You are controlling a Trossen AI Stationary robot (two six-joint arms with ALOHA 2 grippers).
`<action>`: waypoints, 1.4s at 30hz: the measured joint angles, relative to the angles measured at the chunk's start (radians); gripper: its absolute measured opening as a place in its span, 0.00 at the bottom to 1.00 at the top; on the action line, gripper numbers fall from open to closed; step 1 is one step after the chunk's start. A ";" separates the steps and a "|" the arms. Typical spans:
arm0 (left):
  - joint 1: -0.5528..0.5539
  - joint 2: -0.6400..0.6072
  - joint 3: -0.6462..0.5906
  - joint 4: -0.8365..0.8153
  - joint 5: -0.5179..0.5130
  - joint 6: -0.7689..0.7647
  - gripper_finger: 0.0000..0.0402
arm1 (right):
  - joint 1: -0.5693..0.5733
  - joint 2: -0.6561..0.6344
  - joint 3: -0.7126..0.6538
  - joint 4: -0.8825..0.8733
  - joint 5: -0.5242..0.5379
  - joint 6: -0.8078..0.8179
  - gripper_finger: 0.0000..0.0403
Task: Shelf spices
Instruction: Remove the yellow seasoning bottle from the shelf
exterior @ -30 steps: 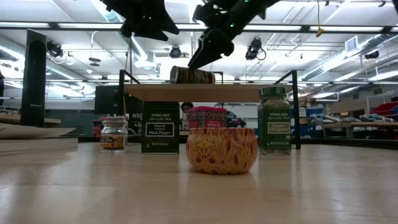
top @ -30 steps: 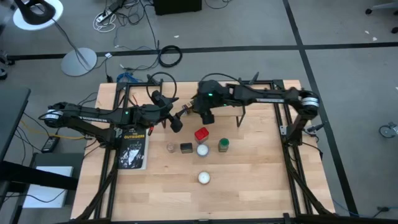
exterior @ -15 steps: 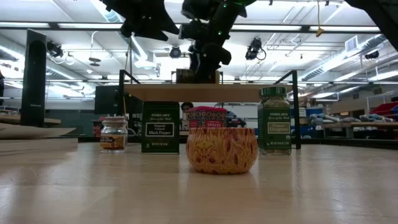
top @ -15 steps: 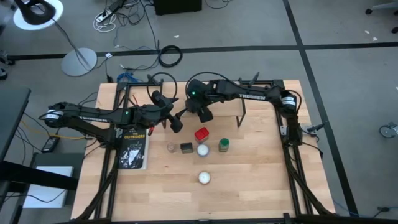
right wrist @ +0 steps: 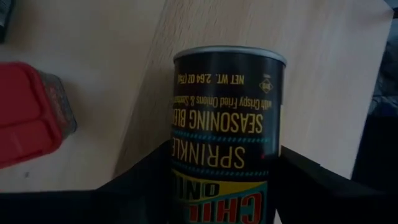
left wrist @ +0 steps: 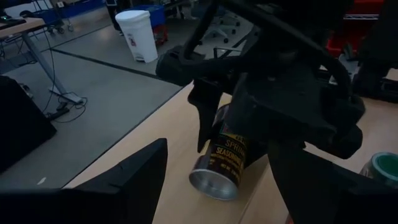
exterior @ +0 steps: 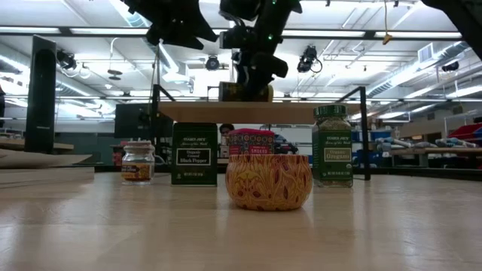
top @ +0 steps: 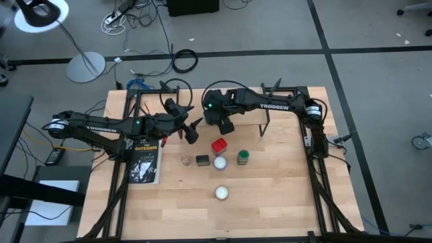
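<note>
Seasoning can (right wrist: 227,134) between right end effector (right wrist: 227,186) fingers, on shelf (exterior: 256,112)

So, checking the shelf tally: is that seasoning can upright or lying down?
Lying down: seasoning can lies on the shelf between the right gripper fingers.

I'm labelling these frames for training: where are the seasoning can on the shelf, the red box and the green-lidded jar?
seasoning can (right wrist: 227,124): right wrist view, on its printed label.
red box (top: 218,145): high view, on its red top.
green-lidded jar (exterior: 331,147): low view, on its front label.
</note>
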 joint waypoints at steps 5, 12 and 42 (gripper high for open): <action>0.000 0.000 0.000 0.000 0.000 0.000 0.71 | 0.041 0.000 -0.001 -0.010 0.094 -0.008 0.53; 0.000 0.000 0.000 0.000 0.000 0.000 0.71 | 0.122 0.002 -0.004 -0.030 0.277 -0.060 0.53; 0.000 0.000 0.000 0.009 0.022 -0.031 0.71 | 0.541 -0.078 -0.008 -0.605 0.353 0.546 0.53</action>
